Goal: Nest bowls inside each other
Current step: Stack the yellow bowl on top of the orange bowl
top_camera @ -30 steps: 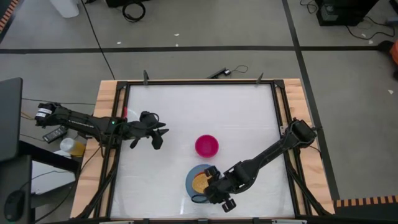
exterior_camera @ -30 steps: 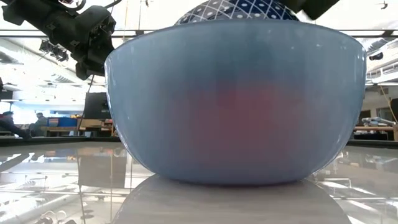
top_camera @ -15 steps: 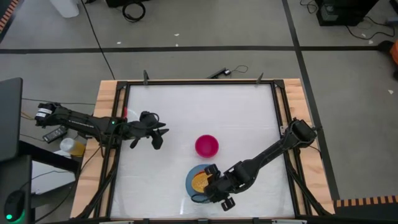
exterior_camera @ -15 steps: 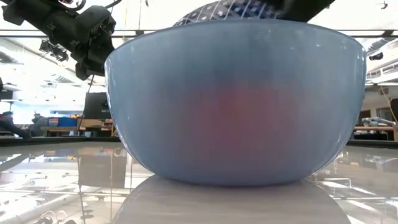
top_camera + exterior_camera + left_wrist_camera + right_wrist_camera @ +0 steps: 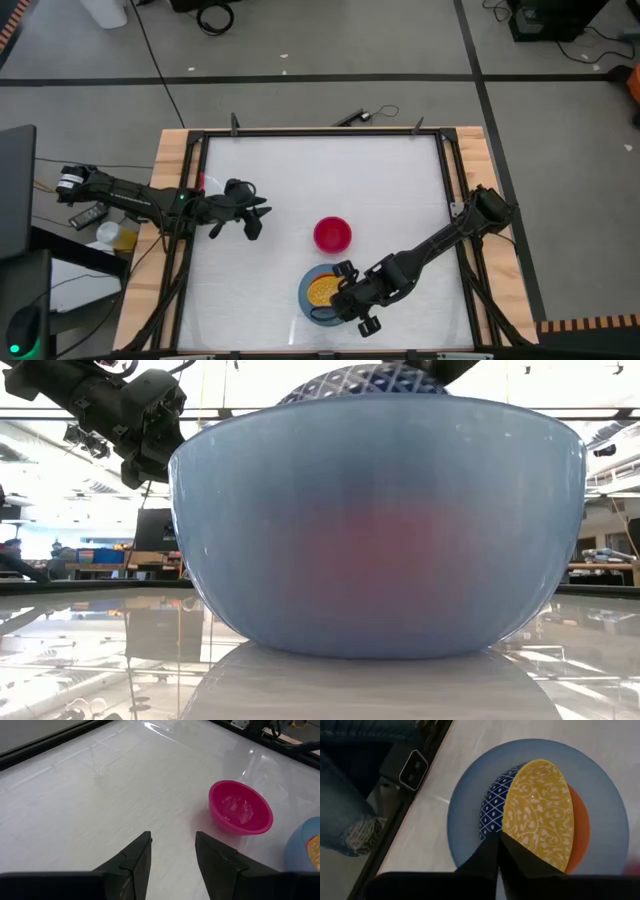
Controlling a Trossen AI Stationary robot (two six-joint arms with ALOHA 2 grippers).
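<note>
The light blue bowl (image 5: 306,296) stands on its base near the table's front edge. The orange bowl (image 5: 581,830) lies inside it. The yellow bowl (image 5: 540,810), blue-and-white patterned on its outside, stands tipped on edge in them. Its patterned back (image 5: 360,382) rises above the blue rim. My right gripper (image 5: 499,842) is shut on it. The magenta bowl (image 5: 332,234) sits upright on the table just beyond, apart from the others. My left gripper (image 5: 172,845) hangs open over the table's left part, with nothing between its fingers. My right gripper pinches the yellow bowl's rim (image 5: 501,831) at the side nearest the gripper. One finger is on the patterned outside and one on the yellow inside. The fingers slant down from the table's right. The bowl is tilted steeply, its lower part resting inside the blue bowl.
A small camera block (image 5: 412,767) sits at the table's front edge beside the blue bowl. A person's trouser leg (image 5: 345,795) shows beyond that edge. Black frame rails (image 5: 195,200) run around the white tabletop (image 5: 330,170), with free room at its far half and left side.
My right gripper has shut on the yellow bowl's rim. The bowl has tipped further, so that more of its yellow inside shows from above. Its patterned back above the blue rim has shifted a little in the low view.
</note>
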